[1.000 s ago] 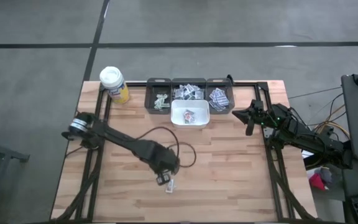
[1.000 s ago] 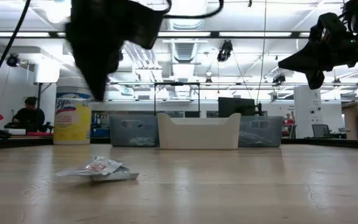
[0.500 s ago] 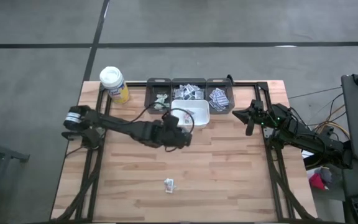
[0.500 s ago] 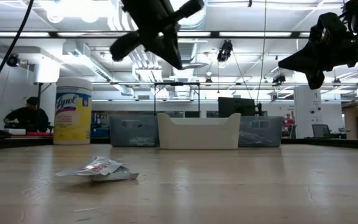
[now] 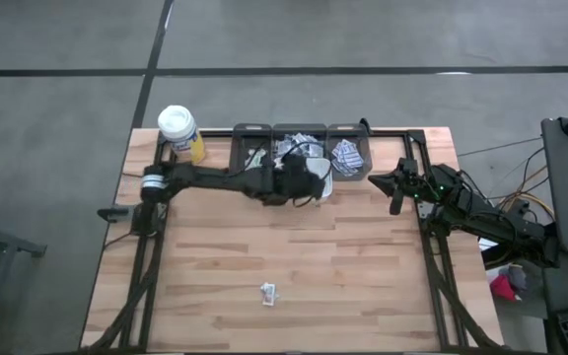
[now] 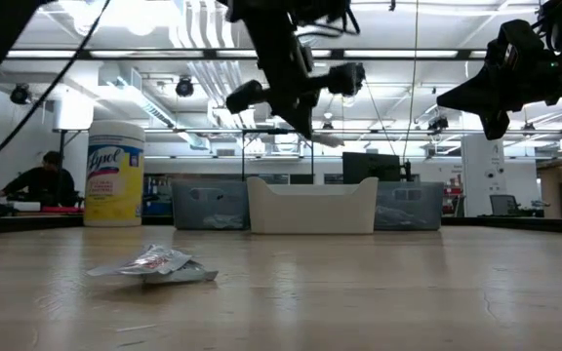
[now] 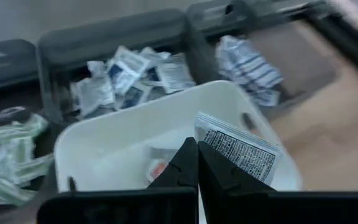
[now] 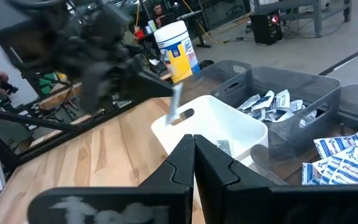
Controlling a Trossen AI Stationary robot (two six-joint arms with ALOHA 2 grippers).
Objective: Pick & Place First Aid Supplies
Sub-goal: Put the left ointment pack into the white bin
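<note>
White bin [image 5: 316, 187] now under left claw [image 5: 304, 180] (gripping packet [image 7: 241, 151]), claw moved from mid-table

Matt paper packet [image 7: 238, 151], smooth white plastic bin [image 7: 135, 134], wood table [image 5: 363, 256]

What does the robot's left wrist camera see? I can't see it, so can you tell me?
The left gripper holds a small printed packet pinched over a white bin. Behind it, grey bins hold packets with blue print and green print.
</note>
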